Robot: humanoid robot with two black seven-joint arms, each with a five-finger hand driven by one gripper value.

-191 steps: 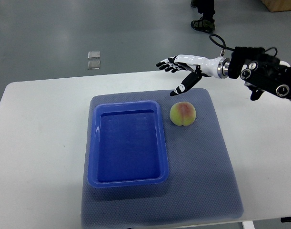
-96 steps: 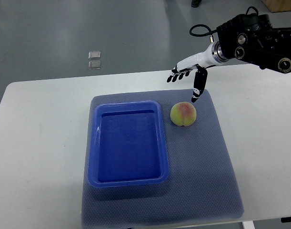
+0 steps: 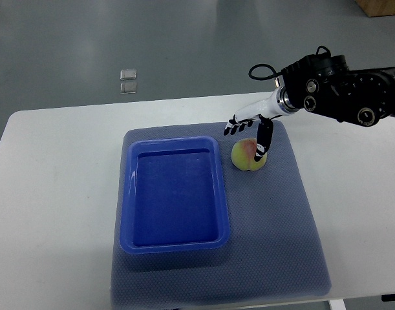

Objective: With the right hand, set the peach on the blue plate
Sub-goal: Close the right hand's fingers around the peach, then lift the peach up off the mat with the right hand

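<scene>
Early in the task, judging by the layout. Right robot hand (image 3: 249,126) over the peach (image 3: 249,154), fingers spread, thumb against the fruit, no grip closed. Peach on the grey mat (image 3: 281,219), just beside the empty blue plate (image 3: 127,194). Grasp, lift, placement all left.

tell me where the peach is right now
The peach sits on the grey mat, just right of the blue plate, under the right hand.

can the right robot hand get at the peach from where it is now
Probably yes. The right robot hand is right above the peach, fingers spread, thumb down over its right side. Nothing lies between them; the blue plate sits to the peach's left, apart from it. It hasn't closed on it yet.
</scene>
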